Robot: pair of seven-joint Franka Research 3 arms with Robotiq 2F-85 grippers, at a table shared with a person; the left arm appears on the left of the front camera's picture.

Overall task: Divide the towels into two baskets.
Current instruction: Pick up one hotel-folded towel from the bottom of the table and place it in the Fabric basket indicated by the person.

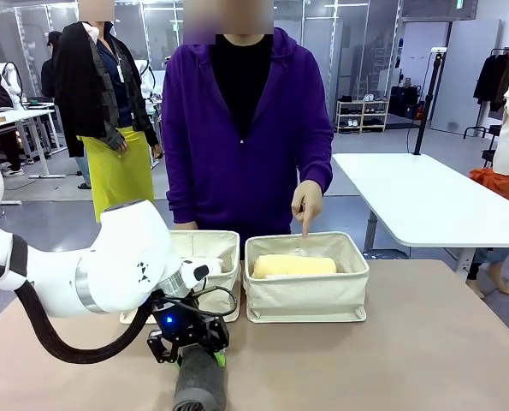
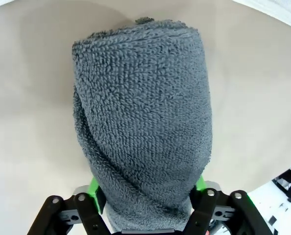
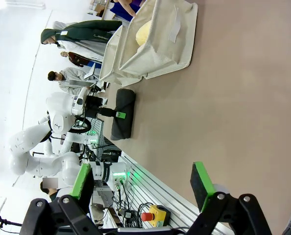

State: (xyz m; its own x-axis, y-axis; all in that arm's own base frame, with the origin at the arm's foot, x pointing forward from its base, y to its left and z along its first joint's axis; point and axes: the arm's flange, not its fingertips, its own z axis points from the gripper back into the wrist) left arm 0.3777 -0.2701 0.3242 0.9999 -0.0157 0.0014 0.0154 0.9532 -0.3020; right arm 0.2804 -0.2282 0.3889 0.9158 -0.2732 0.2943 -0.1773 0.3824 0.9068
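The dark grey towel [image 1: 200, 381] lies on the tan surface [image 1: 391, 351], a rolled cylinder of looped terry with one loose flap running diagonally along its side in the left wrist view. It sits on the robot's side of the left basket [image 1: 204, 257], close to the near edge of the surface, its long axis pointing roughly toward that basket.

The left arm comes in low from the left, its wrist bent downward over the basket-facing end of the roll. The left hand [image 1: 191, 342] straddles that end: in the left wrist view its green pads [image 2: 93, 187] press against both flanks of the towel, so the fingers are clamped on the dark grey towel [image 2: 143, 122], which rests on the surface.

Beside the left basket, on the robot's right, stands the right basket [image 1: 310, 295], the two nearly touching. The yellow towel [image 1: 293, 265] lies inside the right basket, lengthwise across it. The person's hand [image 1: 306, 204] points a finger down at it.

The right hand [image 3: 144, 185] hangs above the surface well away from the baskets, its fingers wide apart with nothing between them.
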